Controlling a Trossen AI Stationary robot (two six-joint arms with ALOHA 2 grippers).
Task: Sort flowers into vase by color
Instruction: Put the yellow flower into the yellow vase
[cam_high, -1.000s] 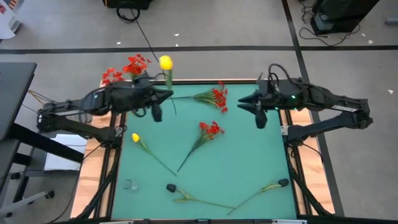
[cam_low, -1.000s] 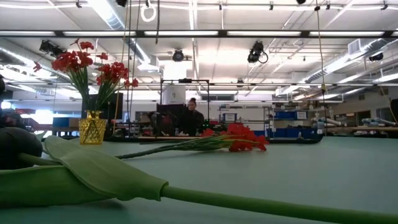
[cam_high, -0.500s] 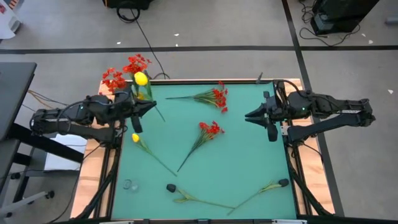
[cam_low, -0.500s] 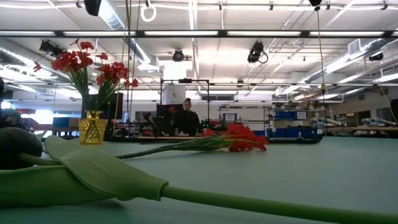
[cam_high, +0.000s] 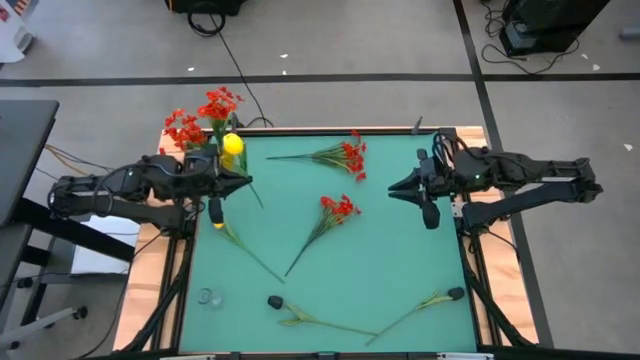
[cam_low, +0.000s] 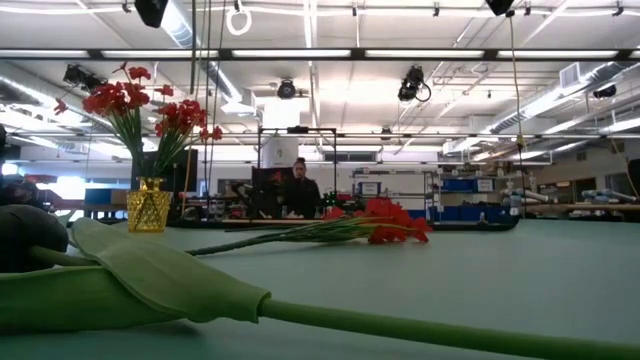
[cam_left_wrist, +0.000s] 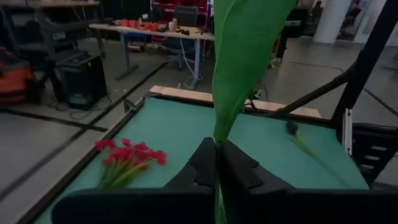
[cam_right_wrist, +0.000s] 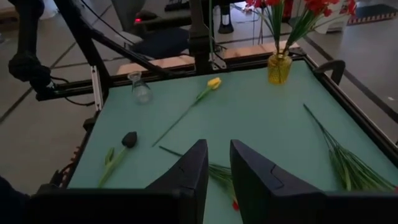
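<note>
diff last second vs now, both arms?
The left gripper, shut on the yellow tulip, carried it back toward the table's left edge, near the yellow vase. The right gripper shifted slightly near the right edge, empty, jaws narrower. The flowers lying on the mat did not move.

You see a teal-green tabletop (cam_high: 380, 260) under both black tools. The left tool (cam_high: 243, 181) grips a green stem topped by a yellow tulip (cam_high: 232, 144). Beside it, red blossoms (cam_high: 200, 112) fill the faceted yellow vase (cam_low: 148, 210).
</note>
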